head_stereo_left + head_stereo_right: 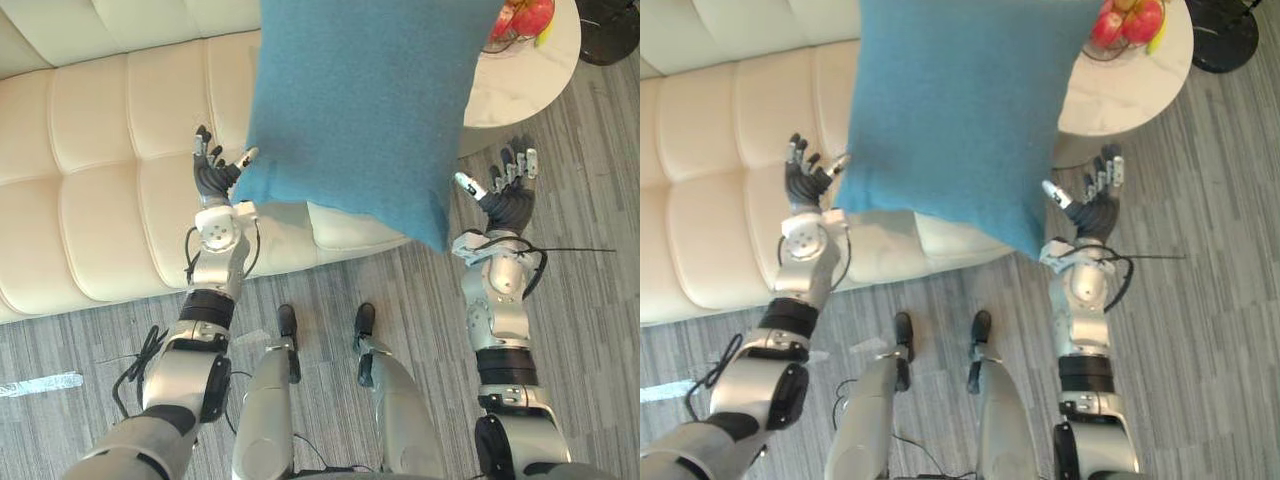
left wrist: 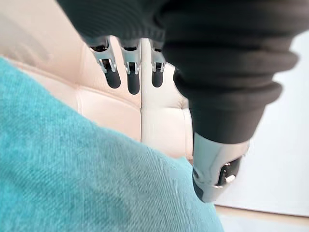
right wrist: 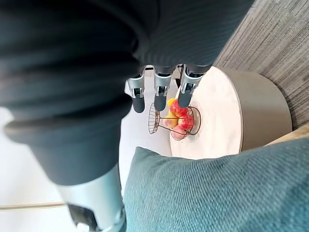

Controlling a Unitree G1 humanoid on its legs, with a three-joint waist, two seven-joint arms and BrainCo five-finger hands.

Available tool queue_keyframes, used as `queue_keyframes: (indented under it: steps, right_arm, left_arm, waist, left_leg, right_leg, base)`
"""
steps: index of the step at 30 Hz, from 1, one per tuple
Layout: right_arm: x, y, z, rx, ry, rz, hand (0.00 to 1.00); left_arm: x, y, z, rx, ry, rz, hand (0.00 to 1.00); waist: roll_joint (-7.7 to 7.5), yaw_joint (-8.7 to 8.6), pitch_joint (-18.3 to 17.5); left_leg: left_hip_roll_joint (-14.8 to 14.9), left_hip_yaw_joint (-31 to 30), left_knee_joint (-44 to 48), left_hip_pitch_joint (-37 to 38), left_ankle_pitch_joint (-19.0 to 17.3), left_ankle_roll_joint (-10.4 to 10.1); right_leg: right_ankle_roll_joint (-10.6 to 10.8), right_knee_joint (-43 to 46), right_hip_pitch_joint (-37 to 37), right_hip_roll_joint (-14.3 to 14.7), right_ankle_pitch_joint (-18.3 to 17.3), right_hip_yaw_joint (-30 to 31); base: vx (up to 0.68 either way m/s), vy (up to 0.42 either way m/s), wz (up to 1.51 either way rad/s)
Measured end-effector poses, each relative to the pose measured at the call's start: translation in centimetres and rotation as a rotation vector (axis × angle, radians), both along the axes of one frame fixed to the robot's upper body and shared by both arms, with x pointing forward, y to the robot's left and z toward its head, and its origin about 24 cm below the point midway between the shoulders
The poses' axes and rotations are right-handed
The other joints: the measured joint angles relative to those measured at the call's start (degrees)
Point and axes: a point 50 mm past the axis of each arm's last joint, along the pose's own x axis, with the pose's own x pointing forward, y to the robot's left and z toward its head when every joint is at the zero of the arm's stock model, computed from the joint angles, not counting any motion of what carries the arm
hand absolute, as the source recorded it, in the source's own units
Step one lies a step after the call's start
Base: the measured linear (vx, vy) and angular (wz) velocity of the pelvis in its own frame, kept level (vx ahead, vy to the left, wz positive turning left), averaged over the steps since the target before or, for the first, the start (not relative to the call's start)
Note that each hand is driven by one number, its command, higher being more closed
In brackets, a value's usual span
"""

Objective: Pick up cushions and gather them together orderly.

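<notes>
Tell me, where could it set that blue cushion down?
The cream sofa seat beside the left hand is bare. The round table has some free top beside the fruit basket, but tighter. Grey floor lies open past the right hand.

- No text, label, brand, number or sign can be read on anything in these views.
</notes>
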Motion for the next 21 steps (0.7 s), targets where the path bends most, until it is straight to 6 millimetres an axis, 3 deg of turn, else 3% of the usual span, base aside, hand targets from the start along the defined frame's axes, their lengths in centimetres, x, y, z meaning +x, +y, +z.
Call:
queue_keyframes:
  steps: [7,11,18,21]
  right_arm:
    - [-0.4,0.1,1.4,-0.001,-0.066,0.001,0.0]
    - [-0.2,0.3,2.1,0.003,-0.088,0.009,0.0]
    - [1.8,2.8,4.2,0.052,-0.126,0.097,0.0]
    - [2.5,3.6,4.6,0.06,-0.117,0.12,0.0]
  left_arm:
    - [0.1,0.0,0.2,-0.03,-0.006,0.006,0.0]
    - [0.3,-1.3,0.5,-0.034,-0.014,-0.028,0.0]
    - [1.1,-4.4,3.5,0.032,-0.081,-0.139,0.0]
    - [1.2,-5.1,3.6,0.033,-0.081,-0.161,0.0]
  waist:
    - [0.04,0.41,0.27]
    - [0.04,0.45,0.31]
    - [0.19,0.7,1.42]
    - [0.23,0.48,1.44]
  left_leg:
    - [0.21,-0.25,0.72,-2.09,0.17,-0.04]
    - [0.19,-0.51,0.82,-3.66,0.17,-0.04]
    - [0.5,-1.36,2.17,-7.8,0.2,-0.07]
    - [0.67,-1.64,3.0,-8.74,0.21,-0.08]
  right_leg:
    - [-0.02,0.01,-1.62,0.12,0.01,-0.32]
    - [-0.06,0.01,-2.75,0.17,-0.11,-0.32]
    - [-0.11,0.57,-6.31,0.37,-0.06,-0.65]
    - [-0.12,0.71,-6.77,0.46,-0.05,-0.88]
  base:
    - [0.04,-0.007,0.02]
    - [0.03,0.005,0.07]
    - [0.0,0.0,0.01]
    - [0.04,-0.002,0.03]
